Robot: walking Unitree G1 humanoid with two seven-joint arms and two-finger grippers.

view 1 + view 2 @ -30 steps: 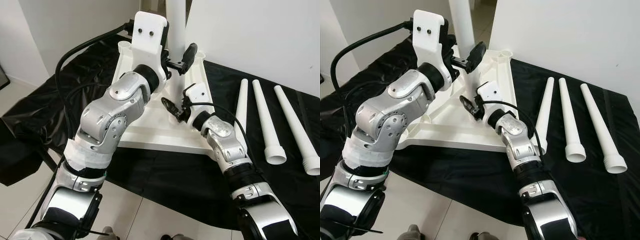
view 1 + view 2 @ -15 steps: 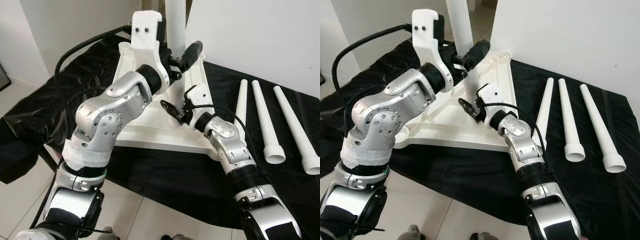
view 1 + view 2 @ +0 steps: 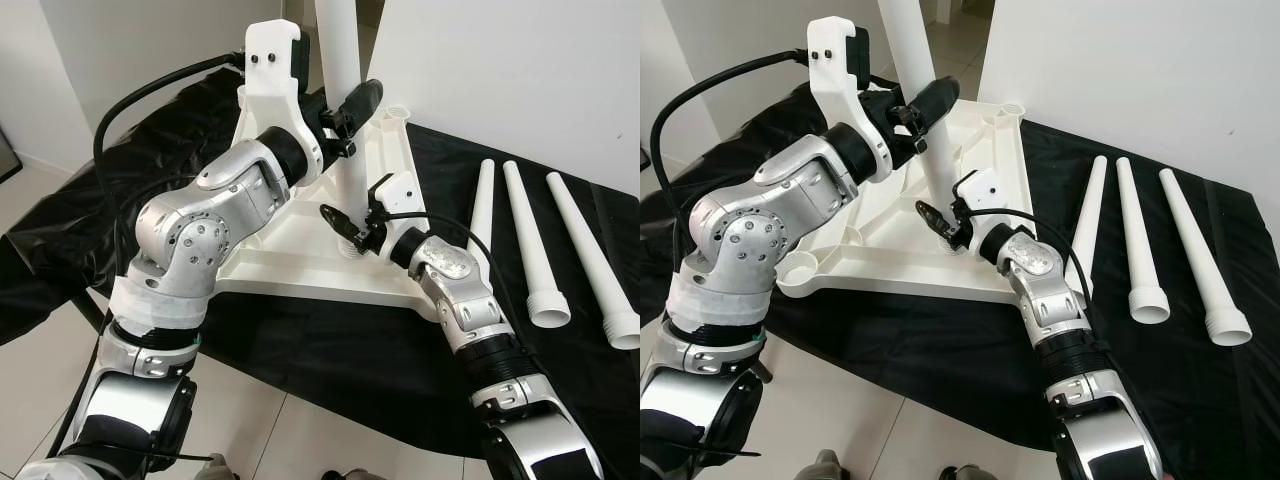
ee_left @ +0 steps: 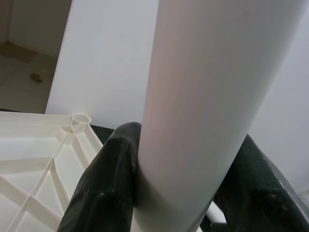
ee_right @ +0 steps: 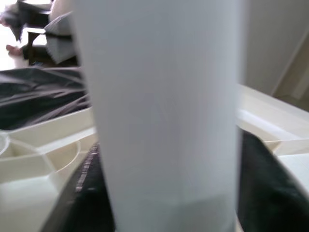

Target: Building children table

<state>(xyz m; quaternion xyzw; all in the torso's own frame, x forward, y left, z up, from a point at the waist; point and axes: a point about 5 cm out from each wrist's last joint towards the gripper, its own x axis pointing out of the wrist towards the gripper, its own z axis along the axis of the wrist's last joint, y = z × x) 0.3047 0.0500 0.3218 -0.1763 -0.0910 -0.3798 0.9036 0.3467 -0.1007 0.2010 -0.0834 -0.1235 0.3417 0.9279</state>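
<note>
Shifted left, both tools, left tool (image 3: 345, 108) and right tool (image 3: 352, 222), seemingly clamp smooth white tapered leg (image 3: 338, 60).

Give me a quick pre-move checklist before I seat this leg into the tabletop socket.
1. Left gripper shut on the upright table leg: ok.
2. Right gripper around the leg near its base: ok.
3. Leg bottom fully seated in its socket: not ok, still above the socket.
4. Leg vertical: not ok, it leans slightly.
5. Upturned tabletop flat on the black cloth: ok.
6. Three spare legs out of the arms' way: ok.
</note>
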